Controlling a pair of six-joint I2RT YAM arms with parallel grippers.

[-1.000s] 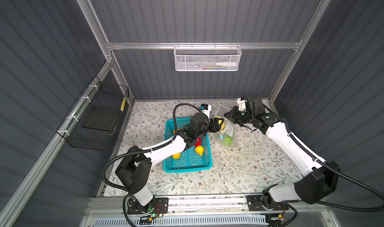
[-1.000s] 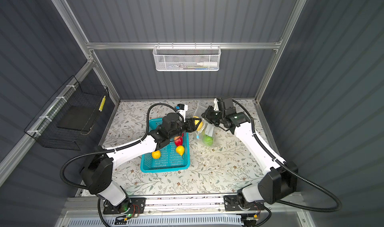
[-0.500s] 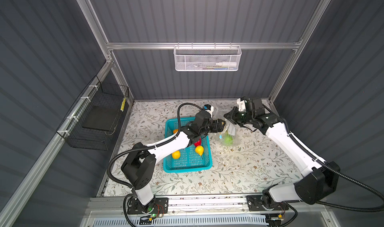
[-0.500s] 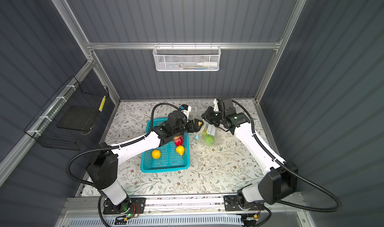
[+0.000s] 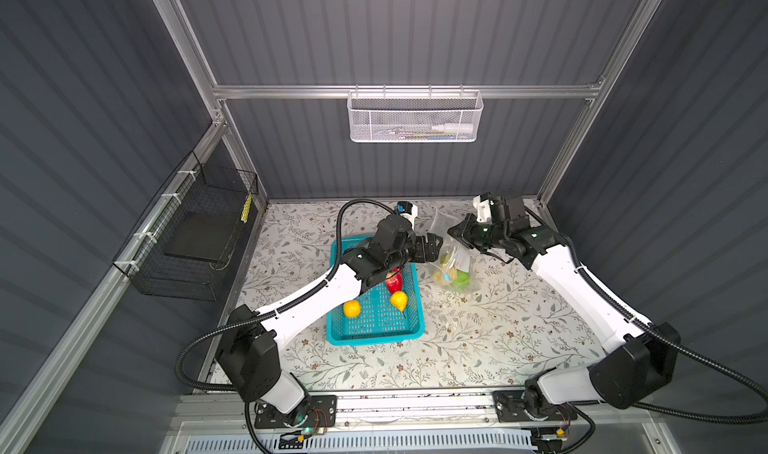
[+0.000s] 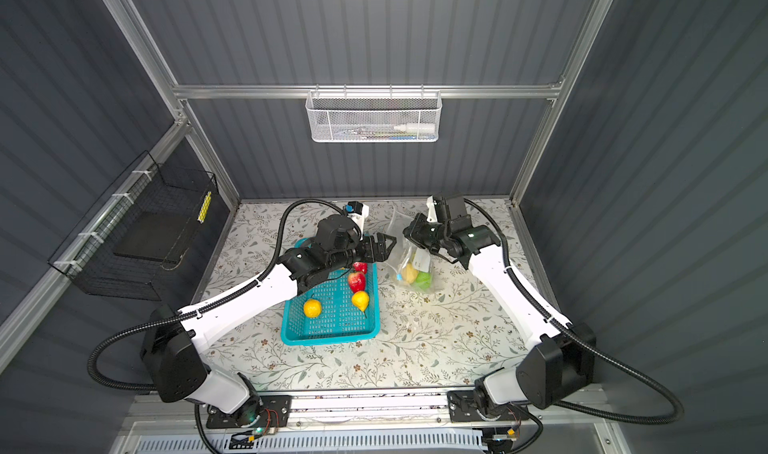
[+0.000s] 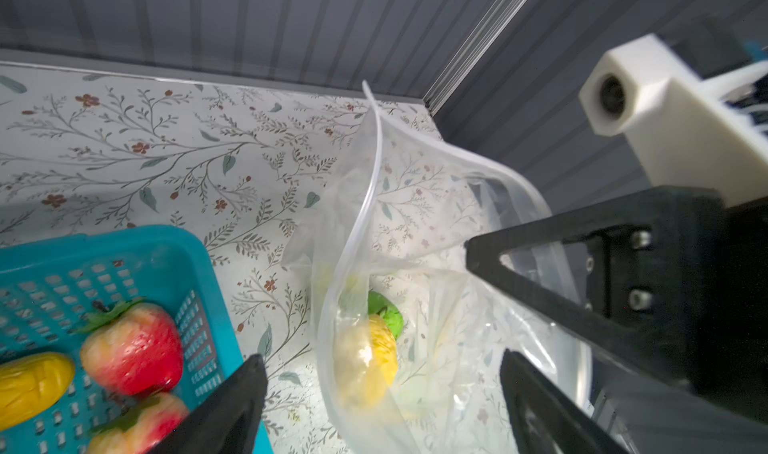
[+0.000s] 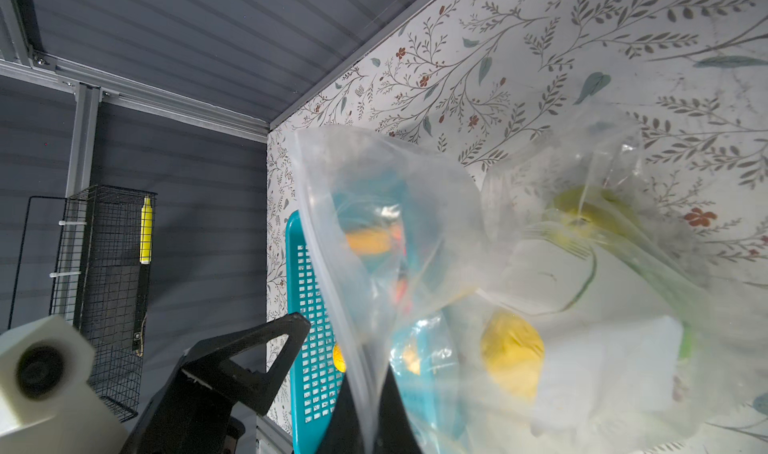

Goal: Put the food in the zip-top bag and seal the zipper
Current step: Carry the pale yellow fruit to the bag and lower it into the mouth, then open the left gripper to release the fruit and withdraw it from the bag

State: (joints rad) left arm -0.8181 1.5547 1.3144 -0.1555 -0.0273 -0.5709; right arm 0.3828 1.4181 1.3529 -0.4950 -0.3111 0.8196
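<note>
The zip-top bag (image 5: 454, 265) lies near the far edge of the surface (image 5: 498, 340), right of the middle and just beside the far right corner of the teal basket (image 5: 374, 336). Its upper lip is pinched by the right end effector (image 5: 456, 232), whose jaws are pressed together on the plastic. The lip is thereby lifted, so that the mouth is held gaping toward the left arm while the bag's bottom appears to rest on the surface. The zipper (image 7: 372, 169) is seen unsealed, curving up along the free lip.

A yellow fruit (image 7: 376, 350) and a green fruit (image 7: 388, 313) are lodged at the bottom of the bag. The left end effector (image 5: 433, 246) is poised at the mouth with its jaws spread wide and the free lip between them, so a grip on the lip is judged the next move.

In the basket two strawberries (image 6: 356, 281), an orange citrus (image 6: 312, 308) and a yellow piece (image 6: 360, 300) are in sight. The loading is therefore judged roughly half done, and sealing not yet due.
</note>
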